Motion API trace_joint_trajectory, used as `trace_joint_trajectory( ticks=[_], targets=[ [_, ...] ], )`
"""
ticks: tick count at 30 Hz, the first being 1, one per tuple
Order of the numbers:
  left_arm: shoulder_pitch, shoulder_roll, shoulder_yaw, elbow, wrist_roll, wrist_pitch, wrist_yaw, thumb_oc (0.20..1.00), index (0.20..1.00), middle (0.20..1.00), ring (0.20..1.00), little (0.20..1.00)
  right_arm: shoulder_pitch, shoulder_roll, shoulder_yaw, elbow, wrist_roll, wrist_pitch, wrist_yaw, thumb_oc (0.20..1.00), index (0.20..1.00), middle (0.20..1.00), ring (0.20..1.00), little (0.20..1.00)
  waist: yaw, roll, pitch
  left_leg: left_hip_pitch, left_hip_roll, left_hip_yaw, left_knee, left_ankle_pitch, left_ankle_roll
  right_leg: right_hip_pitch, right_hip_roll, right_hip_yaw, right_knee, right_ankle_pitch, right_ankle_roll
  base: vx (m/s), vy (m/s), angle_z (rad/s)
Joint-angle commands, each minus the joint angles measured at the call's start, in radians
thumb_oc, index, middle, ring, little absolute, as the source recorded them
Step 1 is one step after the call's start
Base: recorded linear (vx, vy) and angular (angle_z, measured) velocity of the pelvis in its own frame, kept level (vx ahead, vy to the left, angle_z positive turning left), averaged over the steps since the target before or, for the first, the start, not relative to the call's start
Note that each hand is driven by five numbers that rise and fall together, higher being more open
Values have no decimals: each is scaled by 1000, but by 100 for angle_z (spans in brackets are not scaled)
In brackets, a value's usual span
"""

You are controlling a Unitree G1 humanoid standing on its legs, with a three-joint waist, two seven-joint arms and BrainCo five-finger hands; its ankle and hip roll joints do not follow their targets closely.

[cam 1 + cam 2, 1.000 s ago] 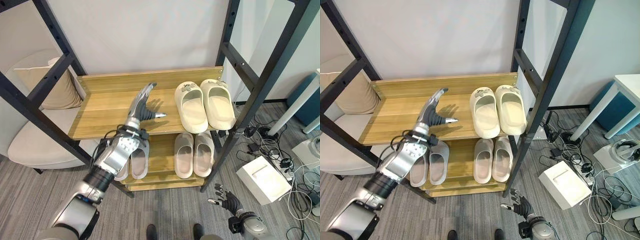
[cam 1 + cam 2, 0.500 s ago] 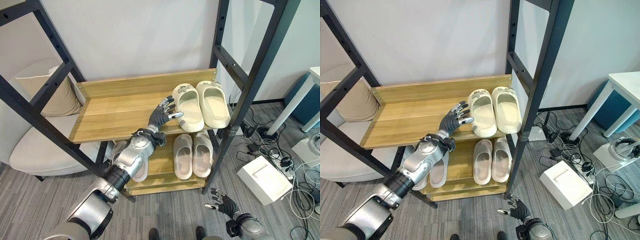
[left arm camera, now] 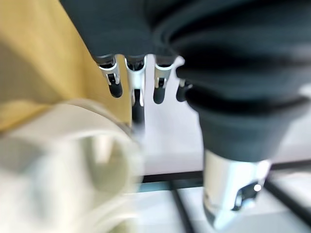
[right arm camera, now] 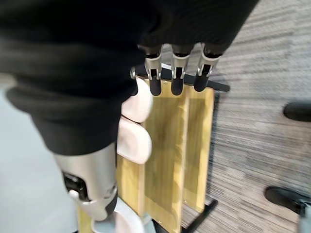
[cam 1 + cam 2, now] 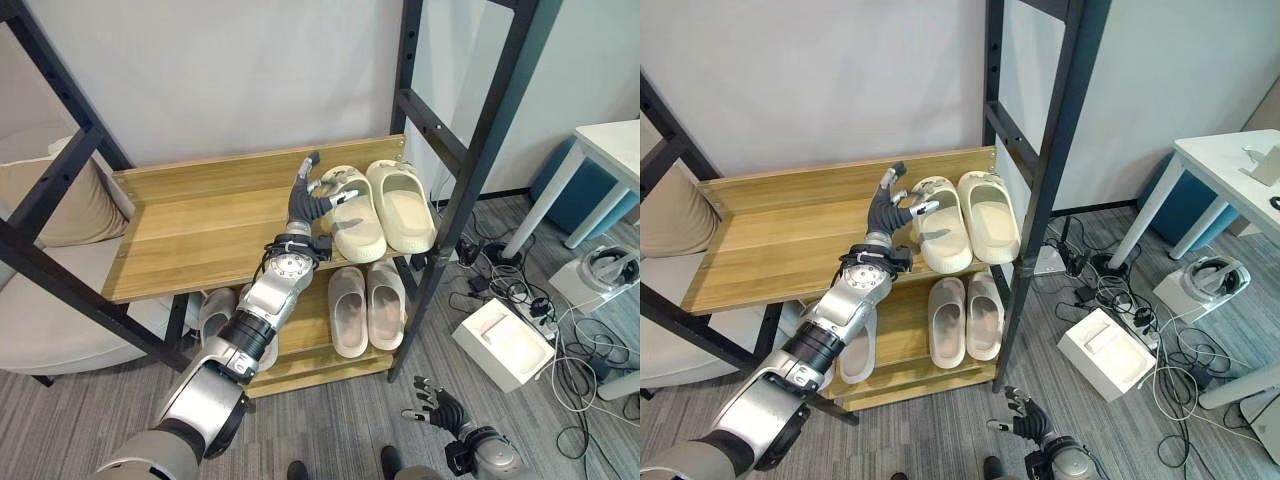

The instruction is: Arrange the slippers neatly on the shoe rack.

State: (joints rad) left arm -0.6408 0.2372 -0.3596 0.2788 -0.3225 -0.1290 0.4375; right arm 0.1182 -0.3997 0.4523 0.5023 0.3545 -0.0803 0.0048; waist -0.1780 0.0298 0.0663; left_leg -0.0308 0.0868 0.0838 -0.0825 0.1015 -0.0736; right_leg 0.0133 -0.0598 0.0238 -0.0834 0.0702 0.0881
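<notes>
Our left hand [image 5: 311, 198] moves above the upper shelf [image 5: 200, 225], fingers loosely spread, close to the cream slippers [image 5: 378, 208] at its 3 o'clock. Our right hand [image 5: 441, 408] hangs relaxed near the floor at 5 o'clock.

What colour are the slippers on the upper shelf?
Cream, both upper-shelf slippers; clearest in the left eye view.

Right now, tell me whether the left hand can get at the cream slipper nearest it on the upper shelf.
Probably yes. The left hand is already at the cream slipper on the upper shelf, fingers relaxed beside its toe end, with nothing between them.
</notes>
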Motion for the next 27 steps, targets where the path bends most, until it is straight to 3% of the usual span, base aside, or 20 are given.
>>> trace_joint_trajectory(
  ticks=[1, 5, 6, 7, 9, 10, 11, 12, 14, 15, 16, 19, 27],
  targets=[
    [-54, 53, 71, -97, 102, -121, 19, 1000, 1000, 1000, 1000, 1000, -28, 19, -41, -34, 10, -63, -16, 1000, 1000, 1000, 1000, 1000, 38, -34, 25, 78, 1, -2, -5, -65, -36, 32, -3, -67, 2, -49, 43, 0, 1, 23],
    [40, 117, 96, -362, 141, -175, -51, 1000, 1000, 1000, 1000, 1000, -42, 30, -50, -32, 9, -64, -11, 1000, 1000, 1000, 1000, 1000, 72, -40, 22, 75, -1, -16, -5, -67, -36, 42, -5, -85, 0, -50, 44, -6, 13, 15],
    [65, 140, 91, -442, 67, -213, -127, 1000, 1000, 1000, 1000, 1000, -42, 32, -51, -32, 10, -63, -4, 1000, 1000, 1000, 1000, 1000, 81, -41, 20, 74, -2, -18, -5, -68, -36, 43, -6, -89, 0, -50, 45, -12, 27, 13],
    [68, 142, 93, -444, 64, -212, -131, 1000, 1000, 1000, 1000, 1000, -42, 33, -50, -32, 10, -63, -3, 1000, 1000, 1000, 1000, 1000, 80, -42, 19, 74, -2, -18, -5, -68, -36, 43, -6, -89, 0, -50, 45, -7, 22, 16],
    [105, 145, 80, -518, -196, -240, -295, 1000, 1000, 1000, 1000, 1000, -35, 40, -55, -35, 14, -58, 8, 1000, 1000, 1000, 1000, 1000, 87, -43, 14, 76, -3, -22, -5, -69, -35, 45, -9, -92, 1, -48, 45, 3, 15, 13],
    [120, 146, 51, -556, -290, -225, -390, 1000, 1000, 1000, 1000, 1000, -32, 45, -56, -38, 16, -56, 17, 1000, 1000, 1000, 1000, 1000, 90, -43, 10, 77, -4, -26, -5, -70, -34, 46, -10, -92, 1, -47, 45, 6, 28, 5],
    [193, 119, -38, -615, -483, -173, -543, 1000, 1000, 1000, 1000, 1000, -19, 53, -58, -48, 16, -52, 44, 1000, 1000, 1000, 1000, 1000, 96, -44, 5, 79, -6, -31, -5, -72, -31, 48, -11, -97, 2, -47, 45, 3, 24, 6],
    [194, 120, -38, -615, -484, -173, -544, 1000, 1000, 1000, 1000, 1000, -18, 53, -58, -48, 16, -52, 44, 1000, 1000, 1000, 1000, 1000, 96, -44, 4, 79, -6, -31, -5, -73, -31, 48, -11, -97, 2, -47, 45, -8, 21, 6],
    [248, 129, -140, -579, -562, -99, -639, 1000, 1000, 1000, 1000, 1000, -20, 52, -60, -54, 16, -53, 54, 1000, 1000, 1000, 1000, 1000, 99, -44, 6, 79, -7, -31, -5, -73, -28, 48, -11, -98, 3, -47, 44, -9, 4, 2],
    [277, 147, -170, -557, -542, -90, -646, 1000, 1000, 1000, 1000, 1000, -21, 50, -67, -57, 20, -55, 51, 1000, 1000, 1000, 1000, 1000, 101, -44, 8, 80, -8, -32, -5, -74, -27, 49, -10, -98, 3, -47, 43, 0, 0, 0],
    [312, 173, -228, -530, -564, -42, -694, 1000, 1000, 1000, 1000, 1000, -22, 46, -68, -60, 22, -59, 55, 1000, 1000, 1000, 1000, 1000, 102, -42, 10, 80, -8, -34, -5, -73, -25, 49, -10, -97, 3, -47, 44, 0, 0, 0],
    [349, 264, -271, -502, -496, -36, -741, 1000, 1000, 1000, 1000, 1000, -17, 33, -70, -63, 28, -72, 61, 1000, 1000, 1000, 1000, 1000, 107, -39, 11, 82, -9, -33, -5, -73, -23, 49, -13, -100, 2, -47, 47, 0, 0, 0],
    [455, 370, -375, -269, -316, -16, -799, 1000, 1000, 1000, 1000, 1000, -25, 6, -61, -47, 65, -88, 82, 1000, 1000, 1000, 1000, 1000, 107, -38, 5, 92, -10, -24, -5, -77, -16, 48, -13, -88, 3, -45, 49, -1, 3, 0]
  ],
)
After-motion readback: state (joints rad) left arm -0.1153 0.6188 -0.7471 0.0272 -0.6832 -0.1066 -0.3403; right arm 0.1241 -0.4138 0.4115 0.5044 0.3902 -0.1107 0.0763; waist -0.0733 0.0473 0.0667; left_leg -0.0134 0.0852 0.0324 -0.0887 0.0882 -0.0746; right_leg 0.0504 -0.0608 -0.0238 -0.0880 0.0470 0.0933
